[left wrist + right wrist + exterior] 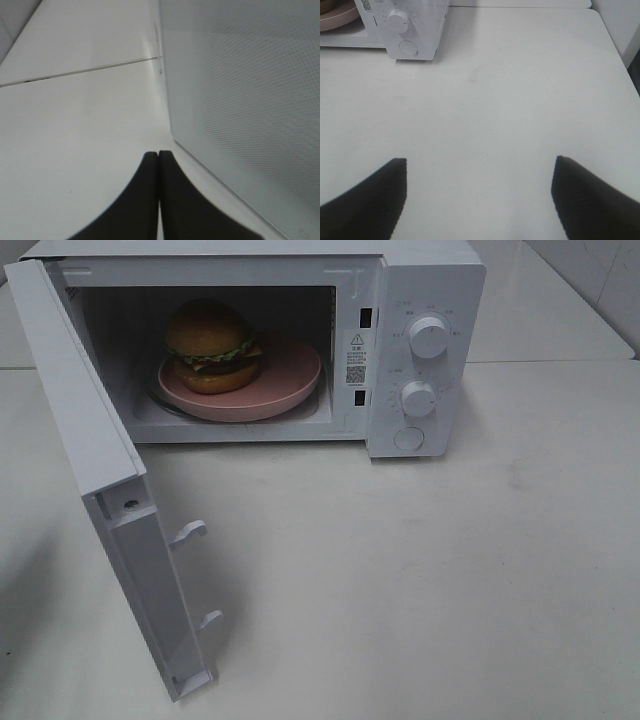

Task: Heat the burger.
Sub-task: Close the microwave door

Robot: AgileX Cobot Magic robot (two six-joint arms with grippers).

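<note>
The burger (pixel 212 345) sits on a round pink plate (pixel 290 375) inside the white microwave (pixel 430 290). The microwave door (pixel 80 410) stands wide open to the left. Neither gripper shows in the exterior view. In the left wrist view, my left gripper (pixel 159 156) is shut and empty, well above the table, right beside the door's dotted outer face (pixel 240 100). In the right wrist view, my right gripper (pixel 480 167) is open and empty above the bare table, well away from the microwave (pixel 415 30); an edge of the plate (pixel 335 17) shows there.
The microwave's panel has two round knobs (pixel 428 337) (pixel 418 398) and a round button (pixel 408 438). Two latch hooks (pixel 188 532) stick out of the door's edge. The white table (pixel 420 580) stretches in front and to the right.
</note>
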